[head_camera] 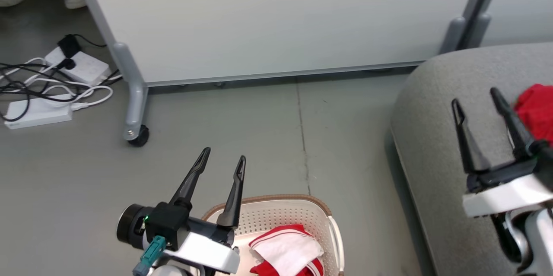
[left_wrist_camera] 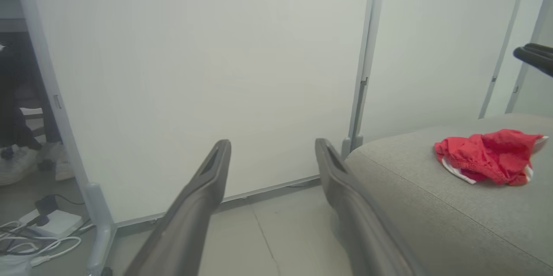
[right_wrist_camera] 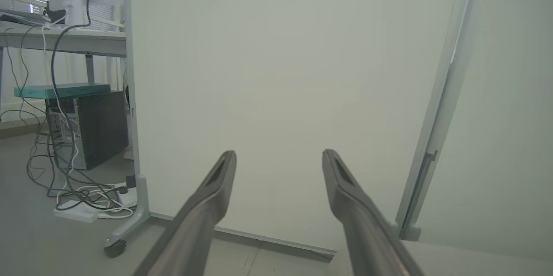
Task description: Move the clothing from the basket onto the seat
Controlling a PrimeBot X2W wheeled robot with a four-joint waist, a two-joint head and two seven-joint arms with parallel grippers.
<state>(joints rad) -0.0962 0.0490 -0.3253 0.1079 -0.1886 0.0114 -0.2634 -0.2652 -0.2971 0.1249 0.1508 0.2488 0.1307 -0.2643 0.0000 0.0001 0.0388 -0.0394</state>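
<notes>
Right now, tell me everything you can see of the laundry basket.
The basket is white perforated plastic with a brown woven-look rim and a handle slot on its right side. It stands upright on the grey floor, left of the seat, cut off by the head view's bottom edge. A red-and-white garment lies inside. The open left end effector crosses its left rim in that view; contact cannot be told.

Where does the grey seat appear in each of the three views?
Head view: the seat takes the right side.
Left wrist view: the seat lies lower right, a red garment on it.
Right wrist view: the seat is apparently the pale strip at bottom right.
Shared landmark: the white partition panel behind it.
</notes>
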